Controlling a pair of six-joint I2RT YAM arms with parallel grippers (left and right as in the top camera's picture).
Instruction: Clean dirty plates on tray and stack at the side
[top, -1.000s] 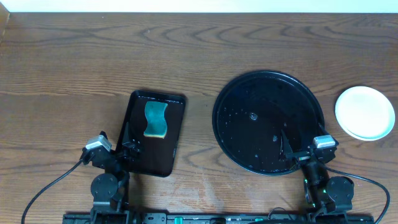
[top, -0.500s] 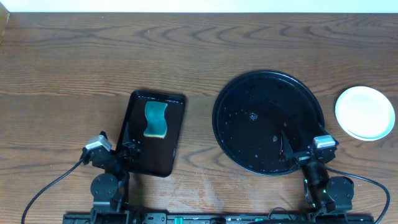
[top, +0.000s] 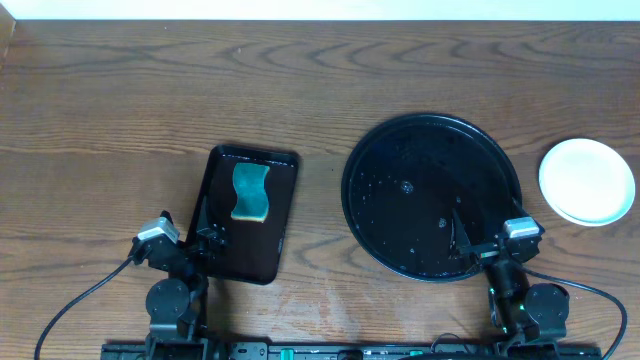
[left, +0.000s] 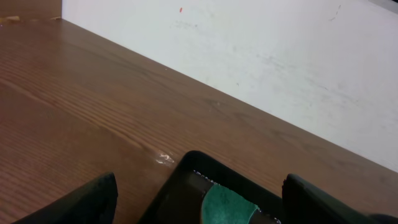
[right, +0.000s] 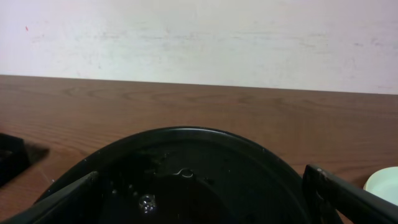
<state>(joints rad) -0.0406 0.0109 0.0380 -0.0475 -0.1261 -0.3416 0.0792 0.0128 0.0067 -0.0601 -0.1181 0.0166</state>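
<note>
**A:** Where were the plates at that moment?

**B:** Off the round tray, on the bare surface just to its right. From above only one pale disc showed, so I couldn't count how many lay under it (a neat stack would look just so).

**A:** And the tray itself?

**B:** It carried nothing but drops of water. The sponge lay in the small rectangular tray, well off to the left.

**A:** The grippers?

**B:** The left gripper stood wide and held nothing, well above the near end of the rectangular tray. The right gripper was spread wide too, also empty, above the near rim of the round tray.

**A:** So what was the step?

**B:** By my judgement the work looked all but done, and what remained was a check and a tidy finish. To do that well, I'd have held both arms clear of the pile and looked for any red streak on the top plate (I saw none). If the pile sat crooked, I'd have squared it with a gentle push at the rim rather than a lift.
</note>
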